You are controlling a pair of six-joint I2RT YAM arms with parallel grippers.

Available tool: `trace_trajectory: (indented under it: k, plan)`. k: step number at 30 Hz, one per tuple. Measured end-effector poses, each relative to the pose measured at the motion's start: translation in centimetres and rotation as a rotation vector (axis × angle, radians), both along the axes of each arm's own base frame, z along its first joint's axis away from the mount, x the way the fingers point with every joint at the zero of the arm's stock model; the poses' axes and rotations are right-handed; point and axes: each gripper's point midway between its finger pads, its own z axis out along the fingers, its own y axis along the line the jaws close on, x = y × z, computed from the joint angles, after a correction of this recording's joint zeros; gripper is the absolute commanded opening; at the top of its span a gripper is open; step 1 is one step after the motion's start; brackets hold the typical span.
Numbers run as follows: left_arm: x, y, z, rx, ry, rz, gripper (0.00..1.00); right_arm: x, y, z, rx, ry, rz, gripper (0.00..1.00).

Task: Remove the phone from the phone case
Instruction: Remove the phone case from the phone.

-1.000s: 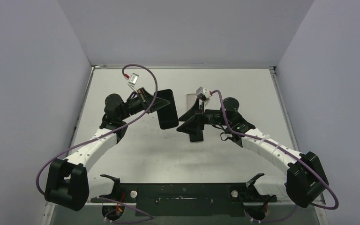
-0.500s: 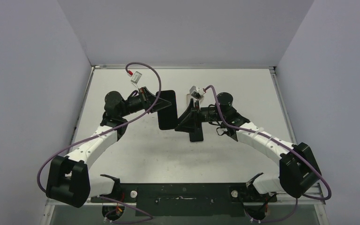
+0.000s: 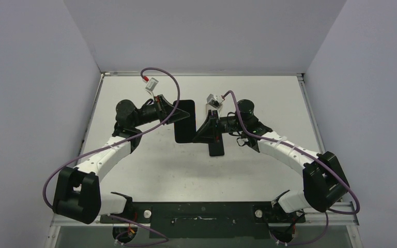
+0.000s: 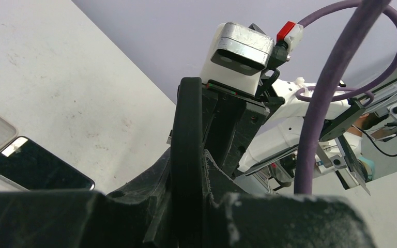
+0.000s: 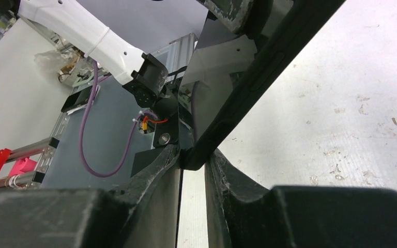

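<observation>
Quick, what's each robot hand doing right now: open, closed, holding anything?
Left hand: closed, holding the black phone case by one edge.
Right hand: closed, gripping the same case on the opposite edge.

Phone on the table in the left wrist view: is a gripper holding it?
No, the phone lies flat on the table, with no gripper fingers on it.

The phone case is plain black, the cables are purple, the arm links white, and the surface is off-white with faint grey scuffs.
</observation>
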Motion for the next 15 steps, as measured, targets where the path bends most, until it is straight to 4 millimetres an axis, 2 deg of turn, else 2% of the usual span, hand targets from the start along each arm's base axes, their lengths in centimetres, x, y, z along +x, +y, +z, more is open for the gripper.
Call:
trace_trajectory:
  k: [15]
  plan:
    - [0.32,-0.28,-0.07,-0.044,0.068,-0.039,0.00,0.46,-0.23,-0.40,-0.035,-0.260,0.064,0.00]
